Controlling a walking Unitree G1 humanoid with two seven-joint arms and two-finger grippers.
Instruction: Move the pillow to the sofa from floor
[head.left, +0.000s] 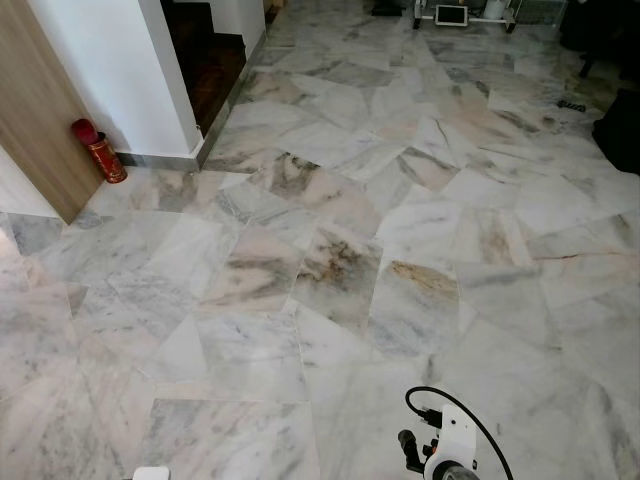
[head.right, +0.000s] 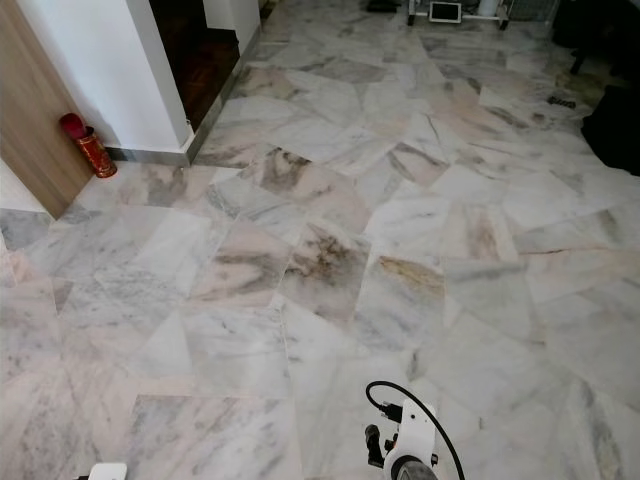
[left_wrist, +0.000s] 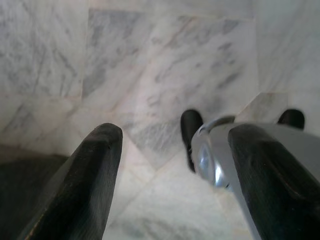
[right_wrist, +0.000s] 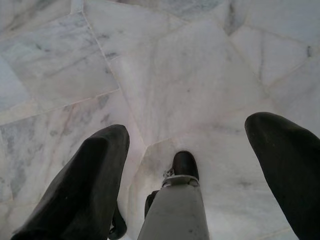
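Left wrist view shows the left end effector (left_wrist: 170, 180) spread open over the marble floor (head.left: 330, 250), holding nothing; the right end effector (right_wrist: 192, 175) hangs equally open and empty. A red canister (head.left: 100, 152) stands against the wooden panel (head.left: 35, 110) beside a white wall (head.left: 115, 70).

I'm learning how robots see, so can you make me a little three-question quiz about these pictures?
1. True or false: the red canister stands beside the wooden panel.
2. What covers the floor? A carpet, B marble tiles, C grass.
3. Fill in: in the wrist views, the left tool and right tool both have their fingers ____ over bare floor.

Key: 1 true; 2 B; 3 apart (open).
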